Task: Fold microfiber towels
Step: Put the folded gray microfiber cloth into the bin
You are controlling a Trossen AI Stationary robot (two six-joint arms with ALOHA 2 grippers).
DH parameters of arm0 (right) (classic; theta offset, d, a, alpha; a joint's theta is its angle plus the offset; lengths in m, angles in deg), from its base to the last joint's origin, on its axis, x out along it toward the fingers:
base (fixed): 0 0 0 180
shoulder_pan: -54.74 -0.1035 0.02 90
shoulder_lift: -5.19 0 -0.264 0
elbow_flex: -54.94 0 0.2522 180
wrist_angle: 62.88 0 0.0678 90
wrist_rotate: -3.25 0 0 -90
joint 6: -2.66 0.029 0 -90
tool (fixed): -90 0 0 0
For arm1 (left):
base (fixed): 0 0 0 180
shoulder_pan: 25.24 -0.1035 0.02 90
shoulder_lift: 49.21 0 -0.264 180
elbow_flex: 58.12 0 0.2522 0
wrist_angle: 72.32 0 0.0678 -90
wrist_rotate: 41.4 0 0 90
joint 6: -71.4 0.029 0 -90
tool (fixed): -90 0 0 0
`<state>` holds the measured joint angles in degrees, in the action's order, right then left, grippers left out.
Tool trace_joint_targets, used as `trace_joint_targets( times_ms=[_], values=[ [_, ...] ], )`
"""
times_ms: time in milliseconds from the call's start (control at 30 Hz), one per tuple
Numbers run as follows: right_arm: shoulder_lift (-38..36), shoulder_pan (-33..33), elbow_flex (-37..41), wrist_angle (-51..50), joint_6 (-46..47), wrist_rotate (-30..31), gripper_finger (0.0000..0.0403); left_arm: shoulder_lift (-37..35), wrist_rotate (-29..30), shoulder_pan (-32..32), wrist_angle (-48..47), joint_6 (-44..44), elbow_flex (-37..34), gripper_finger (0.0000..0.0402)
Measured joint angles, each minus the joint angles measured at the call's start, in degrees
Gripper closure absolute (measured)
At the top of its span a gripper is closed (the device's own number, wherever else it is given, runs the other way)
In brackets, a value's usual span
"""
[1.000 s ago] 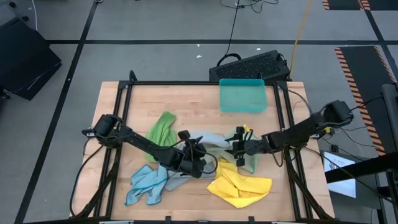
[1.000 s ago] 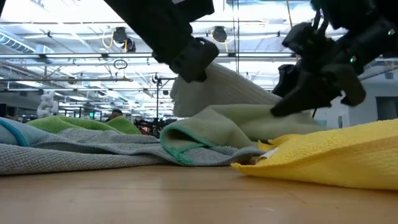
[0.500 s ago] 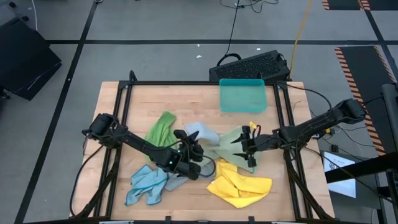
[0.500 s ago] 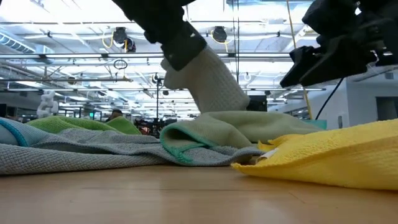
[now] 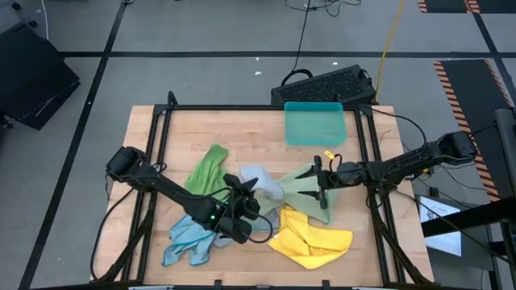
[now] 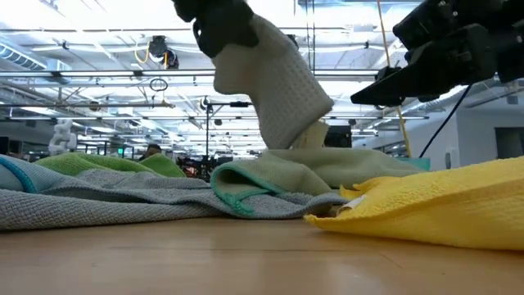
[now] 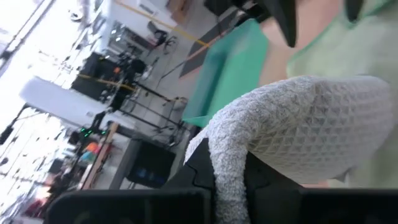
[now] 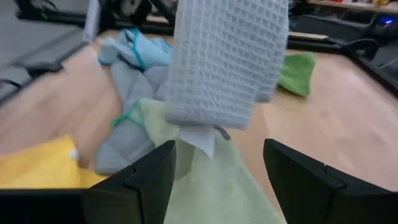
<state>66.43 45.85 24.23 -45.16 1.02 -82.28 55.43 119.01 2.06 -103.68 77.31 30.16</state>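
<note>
Since a second ago, the right gripper (image 5: 320, 183) has risen a little over the pale green microfiber towel (image 5: 310, 187), its fingers (image 8: 306, 185) part open and holding nothing, while the left gripper (image 5: 239, 187) has pulled the grey waffle-weave microfiber towel (image 5: 262, 184) up and toward itself. That left gripper is clamped tight on one end of the grey towel, which hangs from it in the low view as a pale ribbed column whose lower end meets the pale green towel lying flat near the bench's centre. Around them lie a bright green microfiber towel (image 5: 207, 165) to the left, a crumpled light blue microfiber towel (image 5: 189, 239) near the front left, a darker grey cloth (image 6: 106, 203) spread beside it, and a yellow microfiber towel (image 5: 310, 239) bunched at the front right, close against the pale green one. A rigid teal plastic tray (image 5: 314, 123) sits at the far edge, well apart from the cloths, with a black case (image 5: 326, 84) on the floor beyond the bench. From above, the left arm covers the place where the cloths overlap, so their edges there cannot be traced. In the left wrist view the grey towel fills about a quarter of the picture and hides that gripper's fingertips.
</note>
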Motion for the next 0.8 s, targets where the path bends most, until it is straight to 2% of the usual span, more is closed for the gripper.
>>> trace_joint_targets(
  times_ms=[233,300,500,600,800],
  values=[
    [0.0,-0.1,1.9,3.4,3.6,-6.4,0.0167,0.0,-5.4,-0.6,10.9,10.3,0.0,0.0385],
    [0.1,0.0,2.8,6.0,3.6,-7.8,0.0167,0.0,-6.8,-0.7,15.3,15.5,0.0,0.0385],
    [2.3,2.7,3.9,14.6,1.1,-6.3,0.0167,0.1,-14.9,-1.0,27.1,36.1,0.0,0.0385],
    [4.7,3.5,3.9,21.7,1.2,-10.8,0.0161,0.1,-17.6,-0.7,30.9,45.3,0.0,0.0384],
    [6.9,3.7,3.9,29.9,5.5,-19.8,0.0108,0.2,-20.2,0.2,35.1,47.5,0.0,0.0385]
  ],
)
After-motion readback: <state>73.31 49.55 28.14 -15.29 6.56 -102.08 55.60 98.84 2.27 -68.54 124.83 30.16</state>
